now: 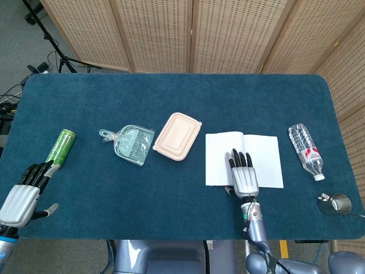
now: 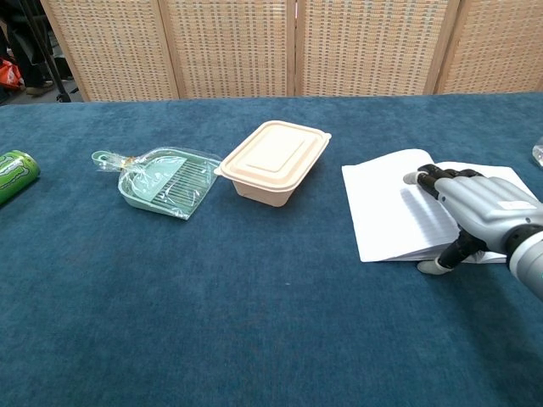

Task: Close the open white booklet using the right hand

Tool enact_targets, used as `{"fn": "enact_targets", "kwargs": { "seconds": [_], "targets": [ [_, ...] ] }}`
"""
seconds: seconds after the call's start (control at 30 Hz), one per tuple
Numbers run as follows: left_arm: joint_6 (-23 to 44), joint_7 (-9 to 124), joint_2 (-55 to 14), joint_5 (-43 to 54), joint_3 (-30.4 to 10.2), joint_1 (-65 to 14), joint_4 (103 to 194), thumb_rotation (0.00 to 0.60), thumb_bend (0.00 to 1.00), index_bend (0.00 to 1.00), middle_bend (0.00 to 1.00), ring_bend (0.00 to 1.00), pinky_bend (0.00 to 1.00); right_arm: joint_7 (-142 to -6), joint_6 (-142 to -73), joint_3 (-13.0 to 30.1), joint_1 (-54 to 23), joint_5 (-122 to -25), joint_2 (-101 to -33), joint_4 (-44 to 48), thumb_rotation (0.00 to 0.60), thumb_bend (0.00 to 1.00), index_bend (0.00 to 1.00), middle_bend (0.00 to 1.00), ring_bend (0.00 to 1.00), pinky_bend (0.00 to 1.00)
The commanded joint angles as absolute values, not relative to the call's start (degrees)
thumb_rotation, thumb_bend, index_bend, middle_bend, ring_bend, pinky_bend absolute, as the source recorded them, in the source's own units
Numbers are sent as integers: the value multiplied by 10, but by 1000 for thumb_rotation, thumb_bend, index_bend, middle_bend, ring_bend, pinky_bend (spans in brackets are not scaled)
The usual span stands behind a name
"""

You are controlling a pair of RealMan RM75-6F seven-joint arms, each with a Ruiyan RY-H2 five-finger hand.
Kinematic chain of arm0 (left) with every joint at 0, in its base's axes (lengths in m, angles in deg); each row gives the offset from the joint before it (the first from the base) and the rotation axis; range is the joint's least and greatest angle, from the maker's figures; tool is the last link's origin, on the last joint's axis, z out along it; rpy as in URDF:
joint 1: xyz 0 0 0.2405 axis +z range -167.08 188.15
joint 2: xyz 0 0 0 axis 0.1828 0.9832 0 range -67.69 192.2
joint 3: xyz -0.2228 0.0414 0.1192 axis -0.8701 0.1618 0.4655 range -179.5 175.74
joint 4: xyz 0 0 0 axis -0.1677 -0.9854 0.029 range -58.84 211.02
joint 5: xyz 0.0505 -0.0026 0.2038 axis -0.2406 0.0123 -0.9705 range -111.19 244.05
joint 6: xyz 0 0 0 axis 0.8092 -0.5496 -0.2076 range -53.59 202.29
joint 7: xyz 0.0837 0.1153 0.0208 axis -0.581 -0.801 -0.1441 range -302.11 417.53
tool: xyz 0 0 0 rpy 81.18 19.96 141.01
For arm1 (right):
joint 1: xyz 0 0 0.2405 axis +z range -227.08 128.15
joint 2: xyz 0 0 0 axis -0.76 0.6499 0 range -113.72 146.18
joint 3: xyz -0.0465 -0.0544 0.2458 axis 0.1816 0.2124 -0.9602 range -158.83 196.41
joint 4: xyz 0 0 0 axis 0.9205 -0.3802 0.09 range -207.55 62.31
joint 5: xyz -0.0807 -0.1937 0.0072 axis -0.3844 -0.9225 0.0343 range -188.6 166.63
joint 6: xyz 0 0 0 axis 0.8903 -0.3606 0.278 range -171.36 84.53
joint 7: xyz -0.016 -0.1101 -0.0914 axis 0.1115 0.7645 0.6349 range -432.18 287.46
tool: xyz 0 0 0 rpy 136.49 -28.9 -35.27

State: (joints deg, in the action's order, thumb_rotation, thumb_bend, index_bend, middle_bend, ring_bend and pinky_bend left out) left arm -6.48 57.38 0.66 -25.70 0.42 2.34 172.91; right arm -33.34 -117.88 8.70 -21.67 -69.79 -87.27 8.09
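The white booklet [image 1: 219, 158] [image 2: 386, 208] lies open and flat on the blue table, right of centre. My right hand [image 1: 243, 174] [image 2: 479, 210] sits palm down over its spine near the front edge, fingers stretched forward on the pages, thumb at the table by the booklet's front edge. It holds nothing. My left hand [image 1: 23, 191] hovers at the table's front left corner with its fingers loosely spread and nothing in it; the chest view does not show it.
A beige lidded food box [image 1: 178, 136] [image 2: 274, 159] lies just left of the booklet. Further left are a pale green dustpan [image 1: 130, 144] [image 2: 161, 181] and a green can [image 1: 61, 146] [image 2: 17, 175]. A clear water bottle [image 1: 306, 150] and a metal cup [image 1: 340, 204] lie at the right.
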Motion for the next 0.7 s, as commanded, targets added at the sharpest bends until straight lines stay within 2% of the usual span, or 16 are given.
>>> {"fn": "enact_targets", "kwargs": {
  "seconds": [0.03,0.27,0.7],
  "targets": [
    [-65,573,7,-258,5,24,1730,600,196,0,0,0,0,-335,-1180,86,-219,-699,-871,83,600,464,58,0,0,0],
    [-64,572,6,-258,5,23,1730,600,196,0,0,0,0,-337,-1186,82,-223,-702,-866,91,600,517,58,0,0,0],
    [-65,572,6,-259,6,23,1731,600,196,0,0,0,0,-343,-1192,75,-228,-706,-863,99,600,517,58,0,0,0]
  ]
}}
